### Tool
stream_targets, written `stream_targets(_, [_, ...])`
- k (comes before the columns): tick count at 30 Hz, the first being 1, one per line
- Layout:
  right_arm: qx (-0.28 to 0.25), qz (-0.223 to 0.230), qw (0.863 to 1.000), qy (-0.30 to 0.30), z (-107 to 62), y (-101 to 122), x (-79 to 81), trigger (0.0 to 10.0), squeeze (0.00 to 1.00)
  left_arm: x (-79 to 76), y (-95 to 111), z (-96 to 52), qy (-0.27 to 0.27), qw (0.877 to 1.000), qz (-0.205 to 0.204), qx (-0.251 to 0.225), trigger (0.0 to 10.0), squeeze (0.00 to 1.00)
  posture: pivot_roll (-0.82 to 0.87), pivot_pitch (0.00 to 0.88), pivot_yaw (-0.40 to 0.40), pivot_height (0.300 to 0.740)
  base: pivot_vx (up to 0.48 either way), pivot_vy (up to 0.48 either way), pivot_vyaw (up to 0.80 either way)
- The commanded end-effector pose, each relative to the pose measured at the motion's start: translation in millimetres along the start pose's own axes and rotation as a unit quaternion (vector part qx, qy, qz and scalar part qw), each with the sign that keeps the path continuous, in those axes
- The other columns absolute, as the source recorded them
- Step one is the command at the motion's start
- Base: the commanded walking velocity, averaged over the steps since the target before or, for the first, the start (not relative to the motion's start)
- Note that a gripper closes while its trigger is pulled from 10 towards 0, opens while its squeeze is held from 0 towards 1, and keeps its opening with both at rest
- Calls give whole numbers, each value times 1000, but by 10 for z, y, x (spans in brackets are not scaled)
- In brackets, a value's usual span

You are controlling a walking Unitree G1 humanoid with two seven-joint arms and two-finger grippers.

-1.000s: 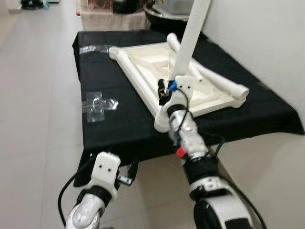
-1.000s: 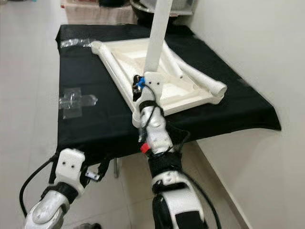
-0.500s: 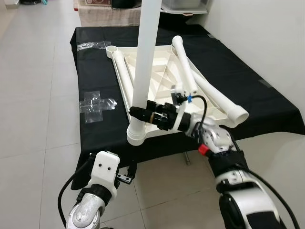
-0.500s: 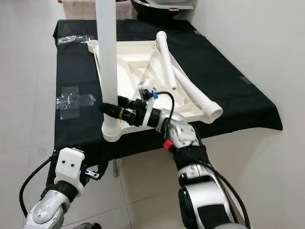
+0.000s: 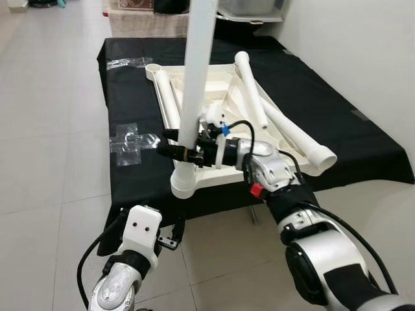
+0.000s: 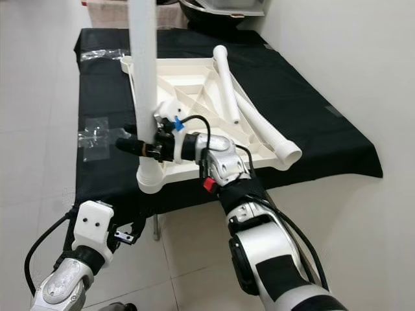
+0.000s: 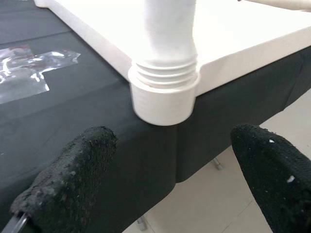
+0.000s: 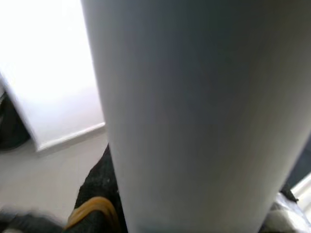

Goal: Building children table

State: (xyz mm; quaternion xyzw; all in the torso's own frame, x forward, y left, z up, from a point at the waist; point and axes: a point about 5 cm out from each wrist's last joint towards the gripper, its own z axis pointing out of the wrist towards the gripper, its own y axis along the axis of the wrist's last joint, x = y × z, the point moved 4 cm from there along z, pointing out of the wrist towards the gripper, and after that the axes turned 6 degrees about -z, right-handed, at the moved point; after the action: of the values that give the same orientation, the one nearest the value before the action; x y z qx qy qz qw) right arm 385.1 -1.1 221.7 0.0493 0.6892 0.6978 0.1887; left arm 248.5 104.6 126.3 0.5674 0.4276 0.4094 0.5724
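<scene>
While the white table leg (image 5: 194,84) stands upright in the corner socket (image 5: 183,183) of the upside-down tabletop (image 5: 217,129) on the black-covered desk (image 5: 337,136), the right gripper (image 5: 176,150) clamps it from the side, forearm reaching horizontally leftward. Left gripper (image 7: 170,179) hovers low before the desk edge, fingers spread wide. 3 loose legs (image 5: 285,126) lie on the tabletop.

The right pincer (image 5: 174,146) has carried the upright white leg (image 5: 194,97) over to the corner socket (image 5: 183,183).
</scene>
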Motion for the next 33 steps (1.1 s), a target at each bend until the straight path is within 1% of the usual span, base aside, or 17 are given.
stream_targets(1, [13,3,999,-48,-40,-84,-100,0,0,-17,-48,-13,0,1000,1,10,10000,0,152,130,-141,740,0,0,0])
stream_targets(3, [13,3,999,-48,-40,-84,-100,0,0,-17,-48,-13,0,1000,1,10,10000,0,152,130,-141,740,0,0,0])
stream_targets(7, [22,16,987,-160,-75,-130,-293,0,0,-22,-48,-10,0,1000,1,10,10000,0,149,129,-142,740,0,0,0])
stream_targets(9, [50,23,953,-297,-169,-221,-489,0,0,-25,-48,-10,-1,1000,1,10,10000,0,146,131,-142,740,0,0,0])
stream_targets(10, [50,23,953,-297,-169,-221,-489,0,0,-25,-48,-10,-1,1000,1,10,10000,0,146,131,-142,740,0,0,0])
stream_targets(12, [86,22,886,-456,-369,-339,-635,0,0,-22,-50,-8,-3,1000,1,10,10000,0,139,131,-140,740,0,0,0])
stream_targets(13, [86,22,886,-456,-369,-339,-635,0,0,-22,-50,-8,-3,1000,1,10,10000,0,139,131,-140,740,0,0,0])
stream_targets(14, [94,34,824,-557,-502,-379,-622,0,0,-21,-49,-7,-4,1000,2,10,10000,0,140,132,-141,740,0,0,0])
stream_targets(15, [89,40,798,-595,-549,-369,-592,0,0,-19,-50,-6,-4,1000,2,10,10000,0,142,132,-140,740,0,0,0])
stream_targets(18, [82,56,775,-624,-511,-352,-502,0,0,-18,-50,-5,-3,1000,3,10,10000,0,140,131,-141,740,0,0,0])
stream_targets(22, [79,69,773,-625,-422,-353,-451,0,0,-18,-51,-4,-3,1000,3,10,10000,0,143,130,-143,740,0,0,0])
stream_targets(23, [69,78,782,-614,-322,-331,-420,10000,0,-19,-50,-3,-2,1000,3,10,10000,0,145,131,-143,740,0,0,0])
stream_targets(27, [38,96,800,-591,-181,-265,-384,10000,0,-22,-49,-3,-2,1000,3,10,10000,0,143,132,-144,740,0,0,0])
stream_targets(28, [-7,91,810,-579,-156,-111,-381,10000,1000,-21,-49,-4,-2,1000,3,10,10000,0,142,133,-143,740,0,0,0])
stream_targets(31, [-35,77,822,-562,-216,-20,-447,10000,976,-24,-46,-3,-2,1000,3,9,10000,0,139,133,-144,740,0,0,0])
stream_targets(32, [-46,76,833,-546,-231,6,-475,10000,0,-25,-42,-3,-2,1000,2,8,10000,0,139,133,-144,740,0,0,0])
stream_targets(33, [-46,76,833,-546,-231,6,-475,10000,0,-25,-42,-3,-2,1000,2,8,10000,0,139,133,-144,740,0,0,0])
